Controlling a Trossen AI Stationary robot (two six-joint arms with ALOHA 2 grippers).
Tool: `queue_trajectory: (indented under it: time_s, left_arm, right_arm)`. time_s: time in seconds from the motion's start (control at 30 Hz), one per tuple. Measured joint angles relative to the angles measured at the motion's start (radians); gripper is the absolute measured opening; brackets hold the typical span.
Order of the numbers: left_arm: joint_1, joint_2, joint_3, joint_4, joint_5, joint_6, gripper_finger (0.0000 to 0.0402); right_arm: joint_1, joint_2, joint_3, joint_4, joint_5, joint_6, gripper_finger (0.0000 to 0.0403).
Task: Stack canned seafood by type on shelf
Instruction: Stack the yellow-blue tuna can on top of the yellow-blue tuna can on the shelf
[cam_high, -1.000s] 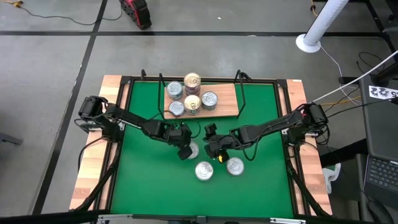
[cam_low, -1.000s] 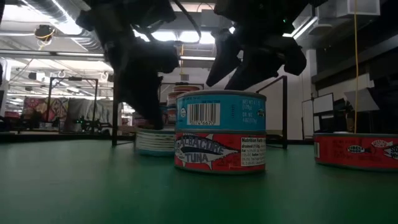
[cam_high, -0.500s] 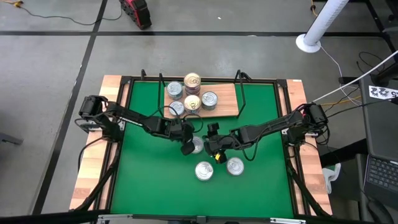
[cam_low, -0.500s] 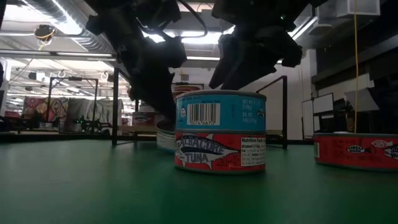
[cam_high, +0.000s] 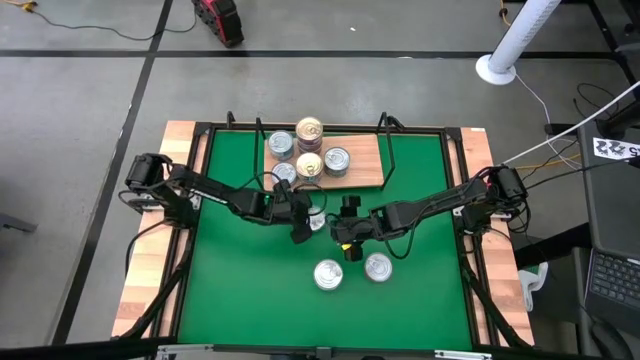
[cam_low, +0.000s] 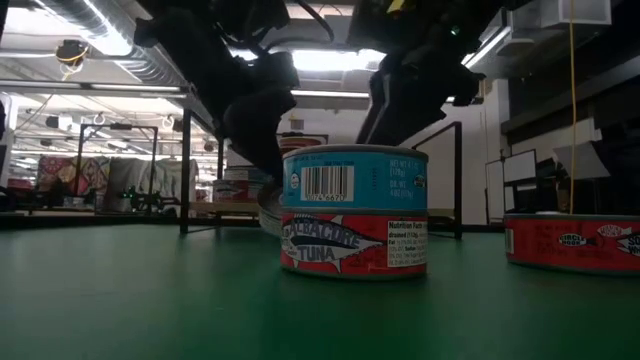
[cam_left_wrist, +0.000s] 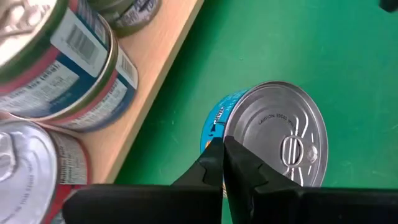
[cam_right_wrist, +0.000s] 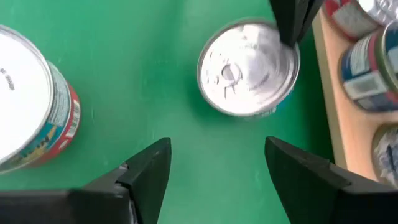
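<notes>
Left gripper (cam_left_wrist: 222, 163) pinched shut, its tips pinching the rim of a blue tin (cam_left_wrist: 273, 134) tilted up off the green mat (cam_high: 240, 270), shelf (cam_left_wrist: 158, 74) with stacked tins (cam_left_wrist: 59, 59) just beside. Right gripper (cam_right_wrist: 214, 163) spread wide, empty, facing that tin.

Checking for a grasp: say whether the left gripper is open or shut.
Shut: the left gripper fingers meet, pinching the blue can's rim.

Overhead cam looks straight down, low cam level w/ mat, both wrist cams close on same silver-lidded can (cam_left_wrist: 273, 134).
</notes>
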Motion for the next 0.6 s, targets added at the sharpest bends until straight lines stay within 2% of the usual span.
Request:
queue_trajectory:
  time_s: [0.13, 0.43, 0.6]
  left_arm:
    - [-0.025, 0.000, 0.000, 0.000, -0.049, 0.016, 0.0000]
    - [-0.073, 0.000, 0.000, 0.000, -0.077, 0.031, 0.0000]
    - [-0.111, -0.001, 0.000, 0.000, -0.165, 0.064, 0.0000]
  right_arm:
    - [0.000, 0.000, 0.000, -0.035, -0.007, 0.031, 0.0259]
    - [0.000, 0.000, 0.000, -0.020, 0.005, 0.034, 0.0259]
    - [-0.003, 0.000, 0.000, 0.004, 0.020, 0.105, 0.0259]
